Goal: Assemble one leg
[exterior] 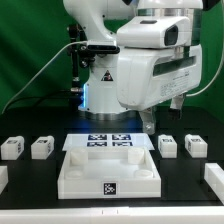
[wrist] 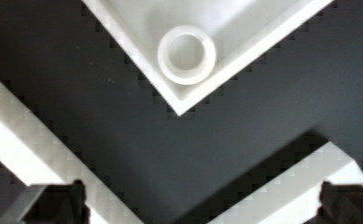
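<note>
the pincer hangs with fingers apart and nothing between them, over the black table just off a corner of the large white panel, near its round socket; which corner is hard to tell. the leg stands free on the exterior view's right of the marker board, probably a light, stiff, smooth block best pinched across two flat opposite sides. a second leg just beside it crowds one side; two more legs stand on the exterior view's left.

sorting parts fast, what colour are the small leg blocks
White leg, black-and-white tag; best in exterior view.
</note>
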`<act>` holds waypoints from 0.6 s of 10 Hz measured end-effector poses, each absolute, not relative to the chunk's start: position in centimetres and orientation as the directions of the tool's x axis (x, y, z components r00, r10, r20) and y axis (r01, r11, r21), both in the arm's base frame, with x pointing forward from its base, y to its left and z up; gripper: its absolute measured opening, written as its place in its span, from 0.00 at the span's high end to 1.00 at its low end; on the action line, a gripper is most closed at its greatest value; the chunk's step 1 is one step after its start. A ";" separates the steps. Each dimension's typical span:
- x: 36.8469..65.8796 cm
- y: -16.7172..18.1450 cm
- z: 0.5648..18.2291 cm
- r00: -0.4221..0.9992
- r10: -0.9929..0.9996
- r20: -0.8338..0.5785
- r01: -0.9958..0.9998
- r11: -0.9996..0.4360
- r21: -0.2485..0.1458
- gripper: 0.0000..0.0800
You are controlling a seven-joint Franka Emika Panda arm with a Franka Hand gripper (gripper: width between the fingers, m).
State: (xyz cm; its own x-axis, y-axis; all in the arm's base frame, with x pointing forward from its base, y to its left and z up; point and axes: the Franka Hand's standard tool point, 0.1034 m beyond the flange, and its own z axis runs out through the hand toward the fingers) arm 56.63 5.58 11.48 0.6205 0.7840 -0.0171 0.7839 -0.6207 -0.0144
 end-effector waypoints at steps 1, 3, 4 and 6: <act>56.6 5.6 11.5 0.621 0.784 -0.017 0.784 -0.621 -0.014 0.19; 56.6 5.6 11.5 0.621 0.784 -0.017 0.784 -0.621 -0.014 0.19; 56.6 5.6 11.5 0.621 0.784 -0.017 0.784 -0.621 -0.015 0.19; 56.4 5.6 11.4 0.586 0.810 -0.013 0.810 -0.586 -0.012 0.19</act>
State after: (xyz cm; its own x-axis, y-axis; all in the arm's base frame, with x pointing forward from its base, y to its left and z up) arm 56.38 5.58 11.38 0.5858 0.8104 -0.0131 0.8103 -0.5859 -0.0118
